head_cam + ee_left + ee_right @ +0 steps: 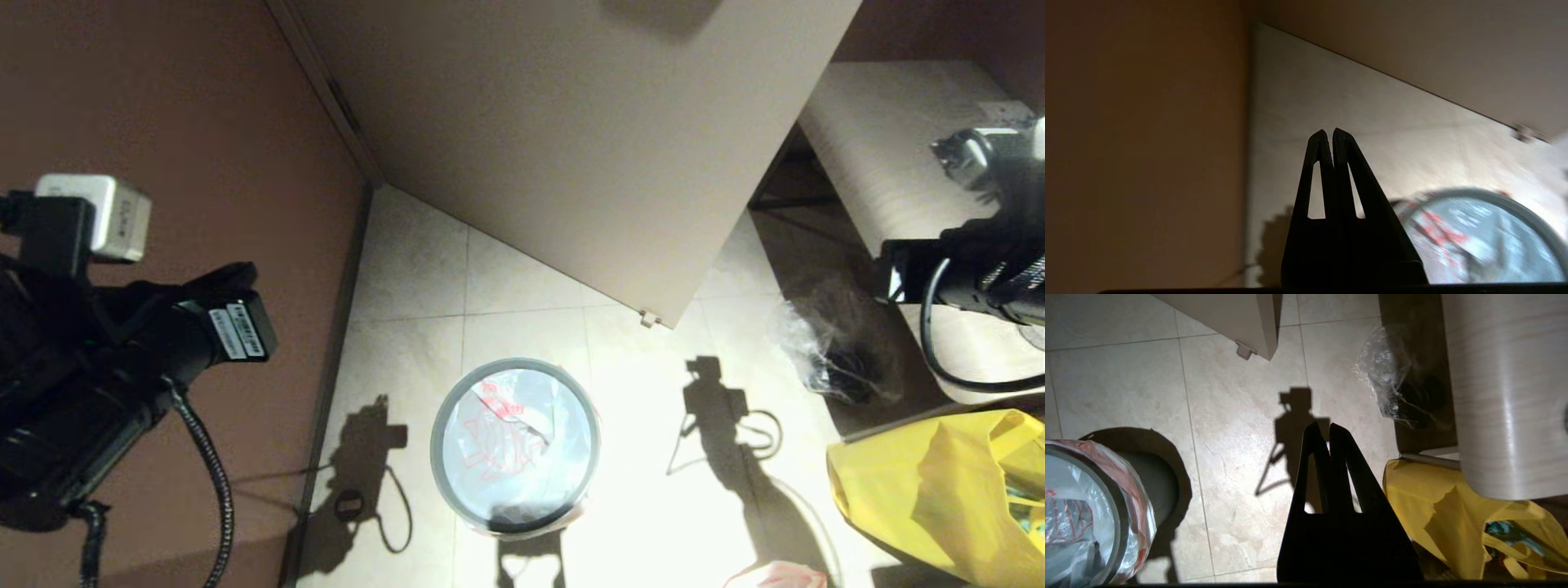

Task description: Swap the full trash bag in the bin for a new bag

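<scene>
Nearest the head camera, at left, rides my left arm; its left gripper (1329, 134) has both fingers pressed together on nothing, poised above the floor left of the bin (447, 482). My right gripper (1321, 428) is likewise closed and empty, above bare tile between the bin and the yellow tote (939, 490).

Bin: on the floor, near centre, ringed by a grey rim ring (441, 408). A thin white bag with red print (510, 437) lines it, its edge folded outward under the ring. By my judgement this is the new bag, already seated. A scrap of pink-and-white plastic (775, 576) at the near edge may be the full trash bag; too little shows to say.

Step in hand, as I judge it: clearing both arms away. To do it well, I lift straight up and apart, keep the fingers off the liner so it is not dragged loose, and avoid the door (571, 147) and the cabinet (882, 139).

Count: two grippers, one bin, one ring, one liner, one tote at the near right, one clear film bag (824, 343) farther off at right.
</scene>
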